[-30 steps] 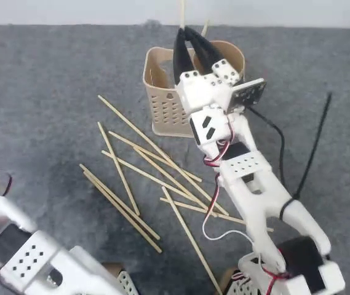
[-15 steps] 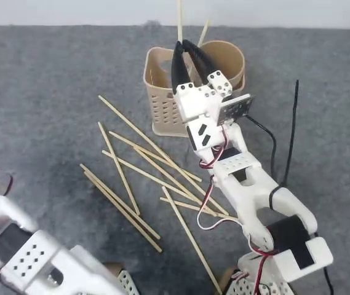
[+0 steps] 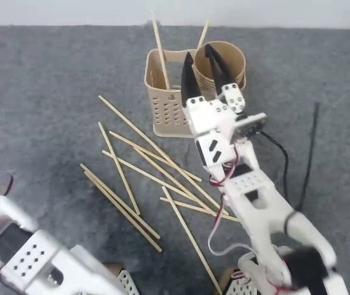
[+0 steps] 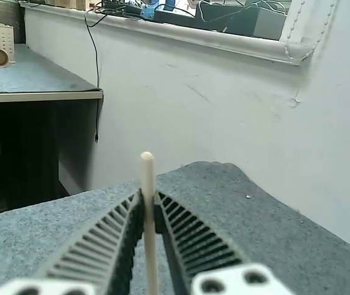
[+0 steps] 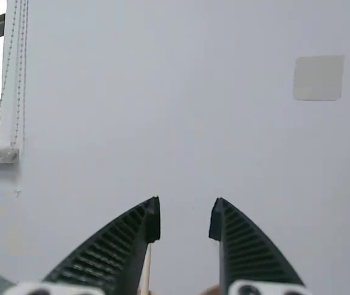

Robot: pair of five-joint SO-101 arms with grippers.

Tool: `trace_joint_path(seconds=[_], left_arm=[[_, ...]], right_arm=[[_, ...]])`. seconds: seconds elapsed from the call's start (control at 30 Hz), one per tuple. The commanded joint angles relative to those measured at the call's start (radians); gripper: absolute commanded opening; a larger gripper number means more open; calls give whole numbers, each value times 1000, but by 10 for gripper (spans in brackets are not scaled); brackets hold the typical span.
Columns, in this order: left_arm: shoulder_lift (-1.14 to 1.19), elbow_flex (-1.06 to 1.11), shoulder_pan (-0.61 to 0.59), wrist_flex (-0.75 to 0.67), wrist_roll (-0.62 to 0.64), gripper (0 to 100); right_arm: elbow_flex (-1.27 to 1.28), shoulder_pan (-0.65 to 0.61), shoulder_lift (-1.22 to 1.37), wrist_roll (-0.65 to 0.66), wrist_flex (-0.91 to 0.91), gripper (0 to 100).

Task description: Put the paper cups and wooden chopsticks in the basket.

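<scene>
Over the basket at the far side of the table, the right arm lets go of its load. A second ago its jaws were pinched together around an upright stick above the rim. Now they stand clearly apart with nothing between them, and the right wrist view shows a plain gap between the two black tips. The released chopstick has tipped over and leans against the basket wall farther from the paper cup, with its lower end inside and its upper end well above the rim. The cup sits in the basket's other part, just beside the open jaws, and a second stick leans out at the back.

By my reading, one more stick is delivered and the right arm is free to fetch another. Plenty remain: the loose chopsticks lie scattered and crossing on the table between the basket and the arms' bases, none of them shifted over the last second.

The left arm is held raised at the near corner and has not moved. In its wrist view its jaws are closed tight on a chopstick that stands up between them and has yet to reach the basket.
</scene>
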Motion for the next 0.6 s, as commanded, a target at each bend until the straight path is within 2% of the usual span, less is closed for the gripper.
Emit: trace_joint_path(seconds=[0.0,0.13,0.27,0.5,0.57], left_arm=[[-12,-24,14,5,0,13],[-11,-114,60,140,0,13],[-11,-228,153,247,0,13],[-9,-358,442,238,0,13],[-8,-426,532,244,0,13]], right_arm=[[2,35,-269,-51,309,147],[-31,96,-547,-229,802,147],[-34,104,-779,-218,1196,147],[-23,173,-1093,-216,1848,147],[25,202,-1133,-181,1974,147]])
